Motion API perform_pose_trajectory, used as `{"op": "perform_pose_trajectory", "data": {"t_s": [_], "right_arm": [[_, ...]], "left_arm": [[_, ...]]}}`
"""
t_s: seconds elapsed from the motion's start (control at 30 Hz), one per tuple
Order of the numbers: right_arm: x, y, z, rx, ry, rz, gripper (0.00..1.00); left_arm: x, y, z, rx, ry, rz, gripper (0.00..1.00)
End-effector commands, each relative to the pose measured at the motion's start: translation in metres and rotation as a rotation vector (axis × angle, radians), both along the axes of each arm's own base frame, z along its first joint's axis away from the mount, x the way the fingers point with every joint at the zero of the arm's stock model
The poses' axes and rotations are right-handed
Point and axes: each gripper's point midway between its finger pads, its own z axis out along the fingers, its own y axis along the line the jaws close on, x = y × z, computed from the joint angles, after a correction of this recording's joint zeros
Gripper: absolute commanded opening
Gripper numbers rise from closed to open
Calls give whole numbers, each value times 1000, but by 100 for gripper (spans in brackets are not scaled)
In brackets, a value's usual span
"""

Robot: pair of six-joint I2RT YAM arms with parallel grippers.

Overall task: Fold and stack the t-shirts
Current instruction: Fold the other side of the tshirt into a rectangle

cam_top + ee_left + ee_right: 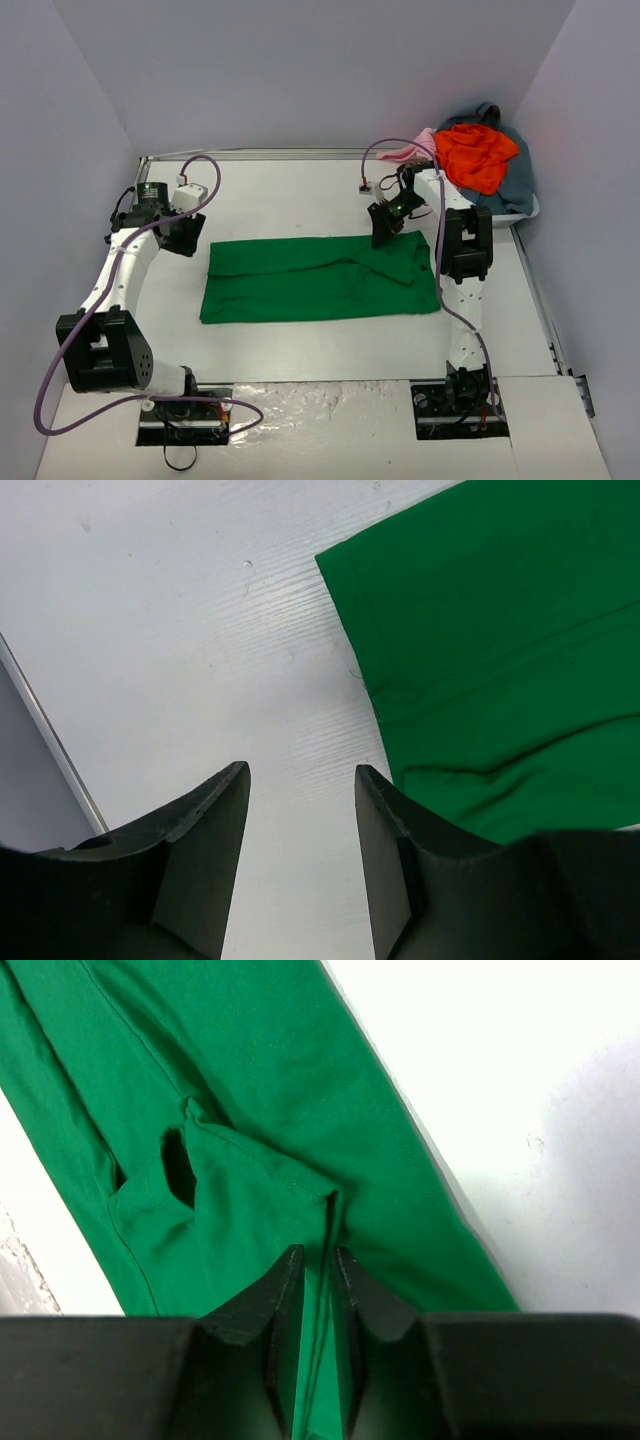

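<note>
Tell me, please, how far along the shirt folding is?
Done: the green shirt lies folded into a long strip. In hand: the right fingers pinch a ridge of it near its right end; the left fingers hang open beside its left edge. Left: the other shirts heaped at the far right, nothing stacked.

Open passage over bare tabletop (pixel 290 200) beyond the green t-shirt (pixel 300 280) and along its near edge. Blocked at far right corner by heaped t-shirts (pixel 478 155); right arm (pixel 462 250) over the green shirt's right end.

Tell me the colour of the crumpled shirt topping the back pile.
Orange-red crumpled shirt; top external view.
</note>
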Motion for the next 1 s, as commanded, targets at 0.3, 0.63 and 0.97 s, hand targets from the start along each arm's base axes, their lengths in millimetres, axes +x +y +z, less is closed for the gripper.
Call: {"op": "perform_pose_trajectory", "data": {"t_s": [0.3,0.63,0.97], "right_arm": [[-9,3,23,-6,1,11,0],[-21,8,40,-13,-27,38,0],[-17,8,32,-23,-17,36,28]], "left_arm": [[0,-2,5,-24,-13,-3,45],[-2,-5,10,-33,-29,-9,45],[-1,-6,9,-38,-20,-12,45]]}}
